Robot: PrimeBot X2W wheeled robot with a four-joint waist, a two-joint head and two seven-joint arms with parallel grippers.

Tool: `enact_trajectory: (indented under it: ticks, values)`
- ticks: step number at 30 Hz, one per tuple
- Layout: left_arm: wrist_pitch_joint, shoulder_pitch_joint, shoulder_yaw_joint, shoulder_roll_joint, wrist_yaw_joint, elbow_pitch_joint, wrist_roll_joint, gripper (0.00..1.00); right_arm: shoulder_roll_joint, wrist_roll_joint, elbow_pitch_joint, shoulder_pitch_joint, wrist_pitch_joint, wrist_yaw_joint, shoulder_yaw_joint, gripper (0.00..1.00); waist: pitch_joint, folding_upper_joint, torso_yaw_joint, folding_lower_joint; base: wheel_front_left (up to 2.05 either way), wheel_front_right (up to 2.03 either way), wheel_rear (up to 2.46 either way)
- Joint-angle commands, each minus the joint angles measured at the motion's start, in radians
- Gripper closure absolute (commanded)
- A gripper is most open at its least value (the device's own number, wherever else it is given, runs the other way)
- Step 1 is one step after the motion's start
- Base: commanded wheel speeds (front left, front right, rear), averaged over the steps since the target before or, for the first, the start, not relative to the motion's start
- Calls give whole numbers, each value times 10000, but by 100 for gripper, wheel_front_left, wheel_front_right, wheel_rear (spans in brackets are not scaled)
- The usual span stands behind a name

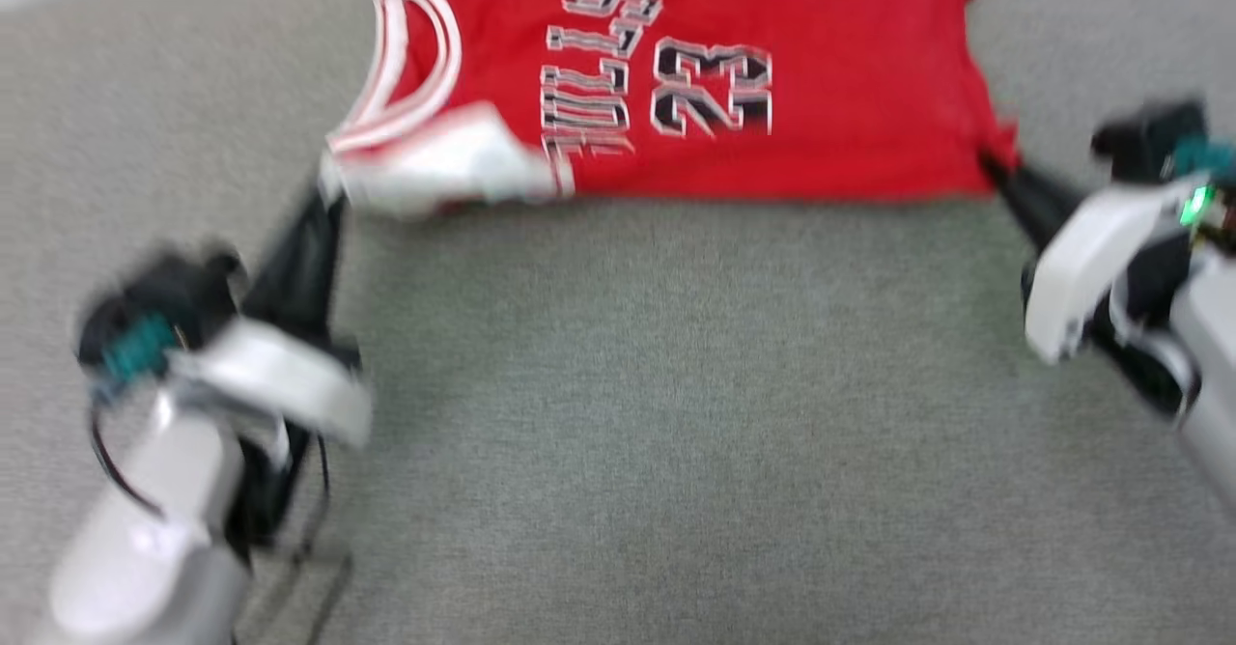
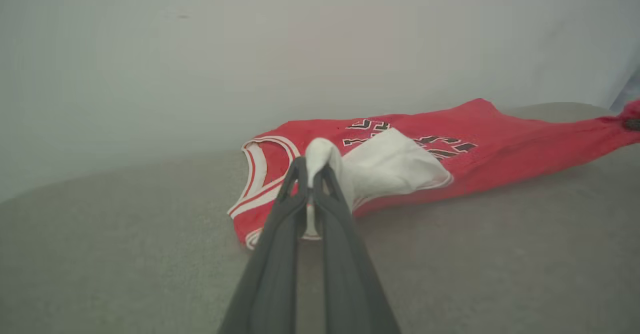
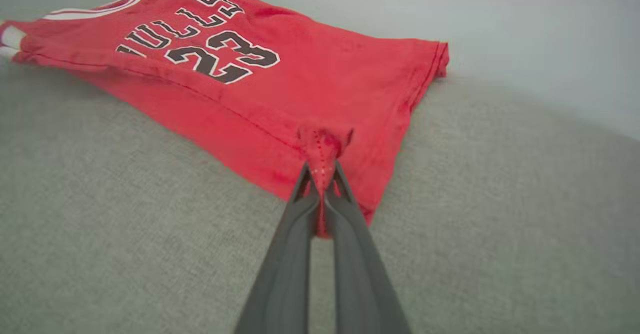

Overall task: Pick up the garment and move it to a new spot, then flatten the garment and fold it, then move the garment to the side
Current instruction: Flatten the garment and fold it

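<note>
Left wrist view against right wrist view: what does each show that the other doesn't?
Left wrist view: left gripper shut on the white sleeve, beside the striped neckline. Right wrist view: right gripper shut on a bunched red hem corner, number 23 legible. Both: the garment spread on the grey surface.

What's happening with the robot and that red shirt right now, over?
Left gripper shut on white sleeve of red basketball jersey. Right gripper shut on its hem corner. Jersey spread, number 23 up. No obstacle seen on grey cloth surface.

Left end effector [image 1: 326,197] and right end effector [image 1: 996,166] grip garment [image 1: 830,95].
</note>
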Motion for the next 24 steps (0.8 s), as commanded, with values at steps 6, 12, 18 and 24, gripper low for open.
enact_trajectory:
  ticks: [6,12,18,24]
  values:
    - [-3,2264,-359,-58,86,-205,-119,100,-469,330,-528,2057,66,-12,336,100,-1562,0,195,2,0,0,0]
    - [204,4131,-614,209,278,-584,-392,100,-805,79,-1041,3698,-116,-12,410,100,-2475,0,235,2,0,0,0]
    - [381,5860,-757,437,426,-1344,-811,100,-1078,73,-1647,5238,-46,-12,-56,100,-3091,0,198,2,0,0,0]
    - [868,7338,-1066,643,539,-2227,-1221,100,-1543,237,-2571,6980,310,-12,-880,100,-3537,0,146,2,0,0,0]
